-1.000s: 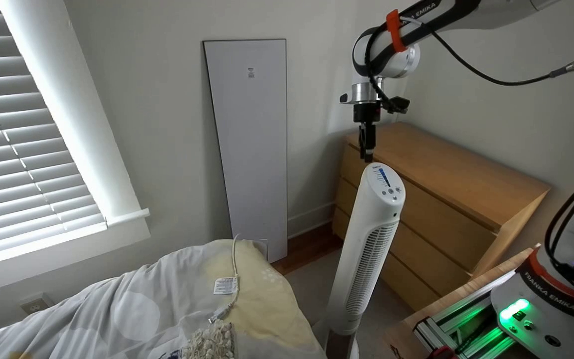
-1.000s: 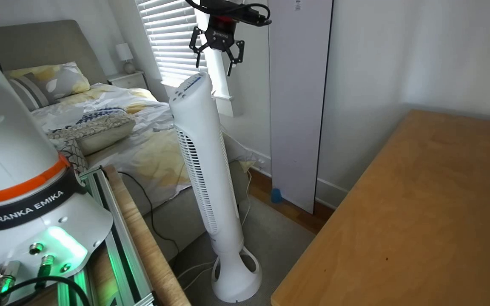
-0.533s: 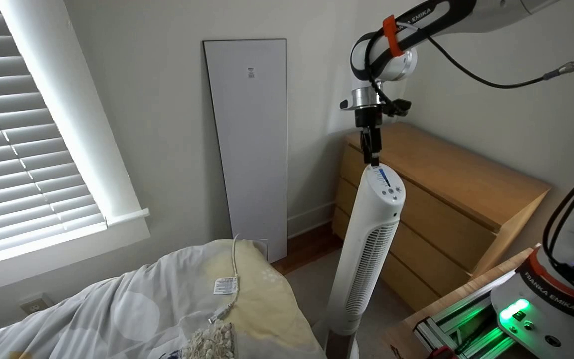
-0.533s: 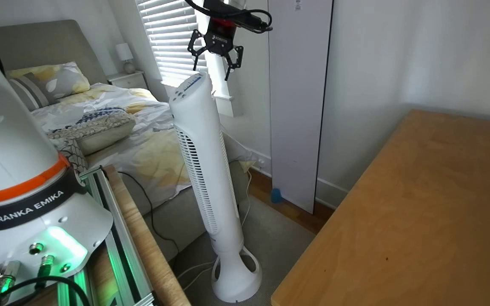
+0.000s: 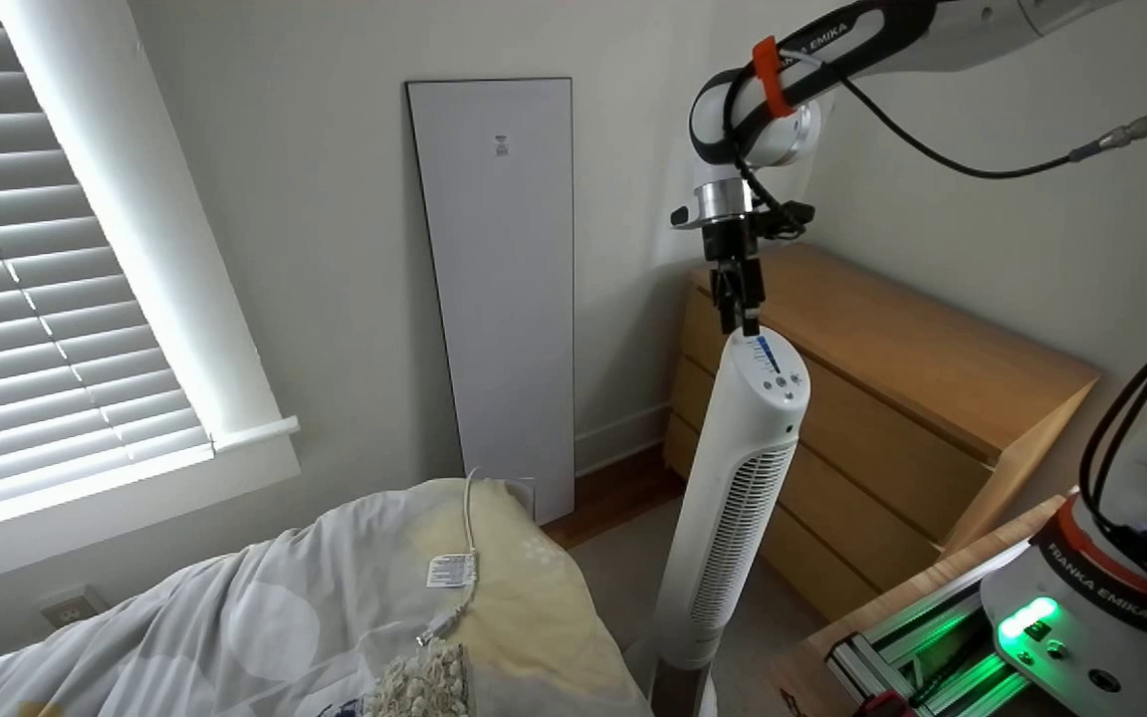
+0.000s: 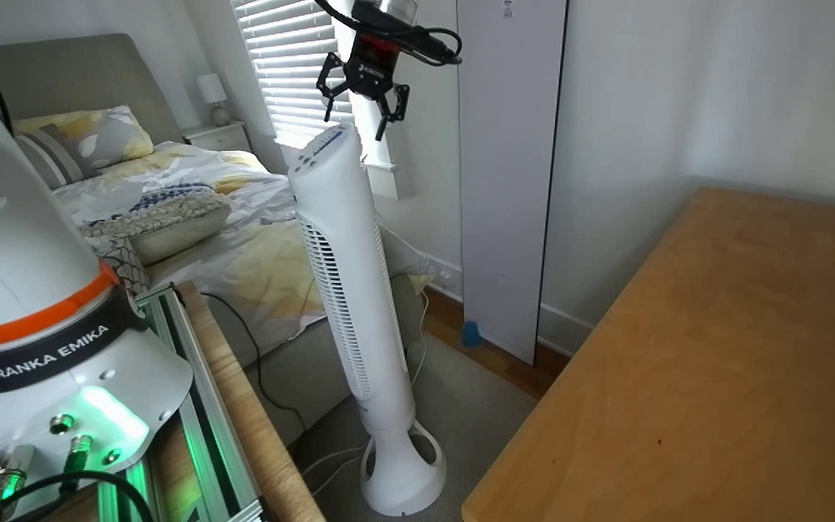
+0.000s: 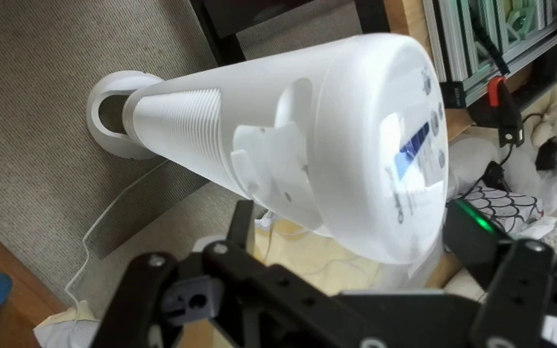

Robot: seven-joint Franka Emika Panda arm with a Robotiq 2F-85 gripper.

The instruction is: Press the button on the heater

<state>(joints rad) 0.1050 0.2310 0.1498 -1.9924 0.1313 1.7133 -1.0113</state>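
The tall, slim white plastic tower heater (image 6: 372, 290) stands upright on the grey carpet (image 6: 472, 406), between the bed with its white, grey and yellow cover (image 6: 272, 261) and the pale brown wooden dresser (image 5: 922, 344). Its long axis runs straight up from a flared, round white foot (image 6: 403, 482) to a sloped top (image 5: 755, 372). The front, with a long white grille of dark slots (image 5: 743, 538), faces the side where the robot's orange-banded white base (image 6: 48, 406) sits, and the top slants down that same way, a blue wedge-shaped strip (image 5: 769, 355) toward its higher end and small round grey buttons (image 5: 781, 381) toward the lower. In the wrist view the long axis lies across the frame, foot to the left and top to the right, showing the ribbed back (image 7: 182, 123) and a recess (image 7: 271, 164) nearer the top. The black metal two-fingered hand (image 6: 354, 128), its fingers spread wide, points down close by the top's higher edge; whether a fingertip touches it I cannot tell.
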